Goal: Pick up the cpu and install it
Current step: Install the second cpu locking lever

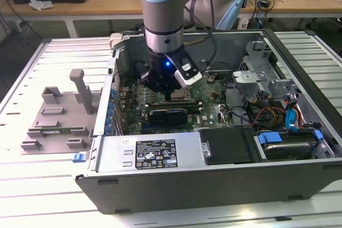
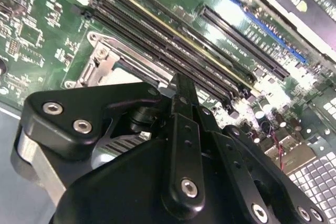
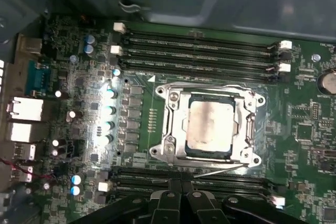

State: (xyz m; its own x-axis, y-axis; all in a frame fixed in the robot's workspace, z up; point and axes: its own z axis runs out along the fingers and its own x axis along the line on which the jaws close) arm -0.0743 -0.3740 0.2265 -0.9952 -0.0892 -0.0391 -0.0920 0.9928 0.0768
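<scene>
Across a pale ribbed table [image 1: 32,185] lies an open computer case [image 1: 214,185] on its side, with a wooden workbench [image 1: 96,4] and cables behind it. Beside the case, toward the exterior view's left, rests one grey plastic fixture plate [image 1: 53,118] with several upright blocks.

Within the case, the green motherboard [image 3: 79,51] fills the floor. One metal socket frame [image 3: 170,124] sits on it, and the cpu [image 3: 210,127] lies flat inside that frame, silver top up, its edges within the frame's opening. Two banks of dark memory slots flank the frame: four slots [image 3: 199,51] on one side, and more slots [image 3: 184,174] on the other, just beside the frame's edge. A row of small round capacitors [image 3: 109,114] runs beside the frame on the side toward the rear ports [image 3: 23,111].

One arm [image 1: 163,9] reaches down into the case, and its gripper [image 1: 170,93] hangs just above the motherboard, close to the socket frame. In the first wrist view the gripper [image 3: 181,195] shows its black fingers [image 3: 169,198] drawn together with nothing between them, standing over the nearer slots and apart from the cpu. The case walls [image 1: 115,94] stand well apart from the frame, while the power supply box [image 1: 149,156] and drive bays [image 1: 283,142] crowd the rest of the case.
</scene>
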